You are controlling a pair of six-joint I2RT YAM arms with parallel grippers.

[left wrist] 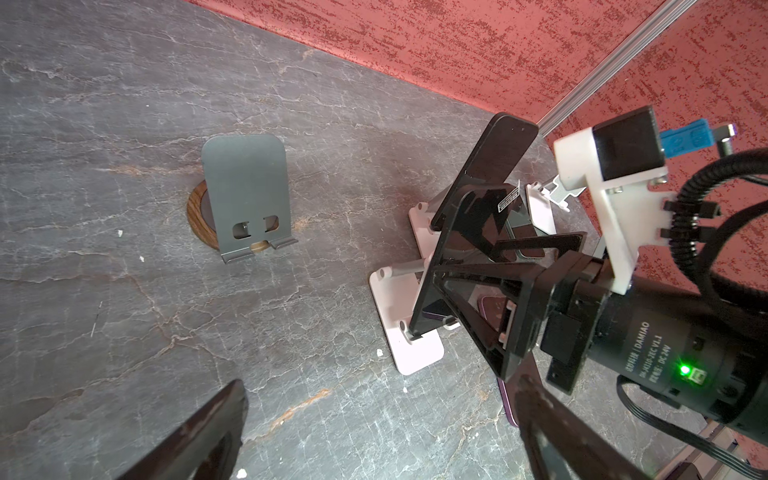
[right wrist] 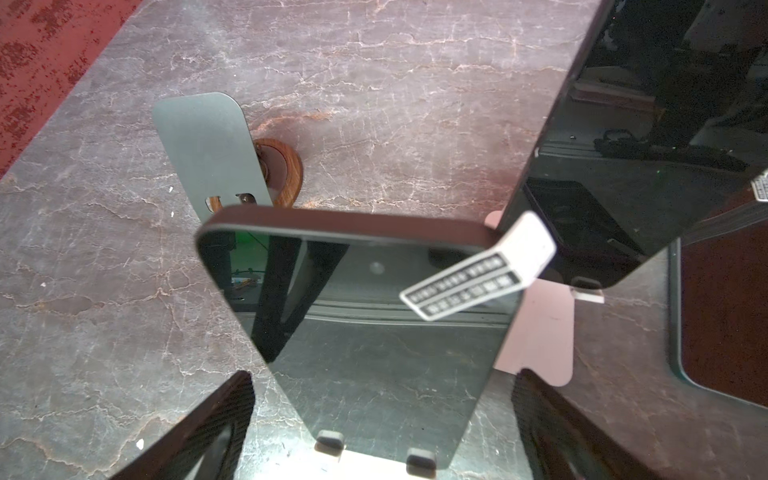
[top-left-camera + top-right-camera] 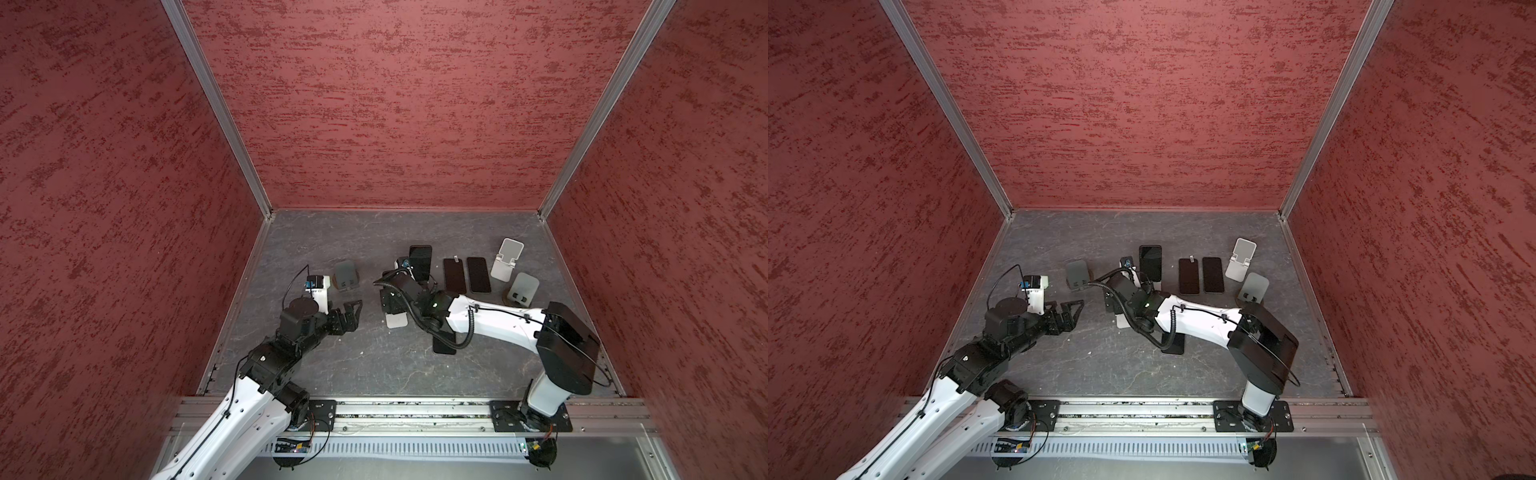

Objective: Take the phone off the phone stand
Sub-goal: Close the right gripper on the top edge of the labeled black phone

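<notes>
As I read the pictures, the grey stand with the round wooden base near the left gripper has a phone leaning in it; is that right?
Not quite: the grey stand with the round wooden base near the left gripper has no phone in it; it stands empty. The left wrist view shows its bare plate and empty lip.

Phone (image 2: 365, 340) on stand (image 2: 420, 461); another stand (image 3: 346, 276) left of it.

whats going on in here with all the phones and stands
The right gripper has its jaws open on either side of a dark phone propped on a white stand, but it has not closed on it yet. The left gripper hangs open nearby, empty. A second phone leans on another stand behind.
</notes>
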